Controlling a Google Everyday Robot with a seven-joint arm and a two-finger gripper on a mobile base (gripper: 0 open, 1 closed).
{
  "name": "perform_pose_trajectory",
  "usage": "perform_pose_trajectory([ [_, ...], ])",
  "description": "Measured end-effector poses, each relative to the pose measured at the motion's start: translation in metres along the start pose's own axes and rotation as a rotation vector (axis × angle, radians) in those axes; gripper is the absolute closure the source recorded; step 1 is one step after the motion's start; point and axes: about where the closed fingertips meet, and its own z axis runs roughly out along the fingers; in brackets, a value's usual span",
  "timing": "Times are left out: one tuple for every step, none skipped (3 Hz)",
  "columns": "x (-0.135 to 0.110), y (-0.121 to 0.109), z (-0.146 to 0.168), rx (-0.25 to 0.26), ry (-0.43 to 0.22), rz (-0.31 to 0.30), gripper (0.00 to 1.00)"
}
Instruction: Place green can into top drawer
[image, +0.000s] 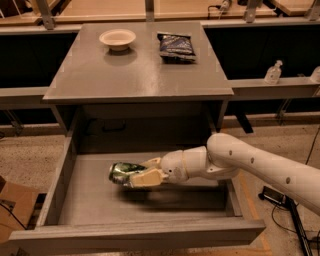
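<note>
The green can (121, 173) is shiny green and silver and lies on its side in my gripper (136, 175), which is shut on it. My white arm reaches in from the right. The can hangs low inside the open top drawer (65, 170), just above its flat grey bottom, near the middle. Its shadow lies on the drawer floor right under it. I cannot tell if the can touches the floor.
A shallow white bowl (117, 38) and a dark blue snack bag (176, 46) sit on the cabinet top (135, 75). A clear bottle (273, 73) stands on a ledge at the right. Cables (292, 215) lie on the floor at the right, a cardboard box (12, 207) at the left.
</note>
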Motion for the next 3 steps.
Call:
perform_pose_trajectory([
  [0.032,-0.007,0.012,0.004,0.013,0.011,0.82],
  [0.045,-0.011,0.015,0.028,0.017,0.009,0.60],
  [0.045,-0.007,0.014,0.043,0.027,-0.012,0.36],
])
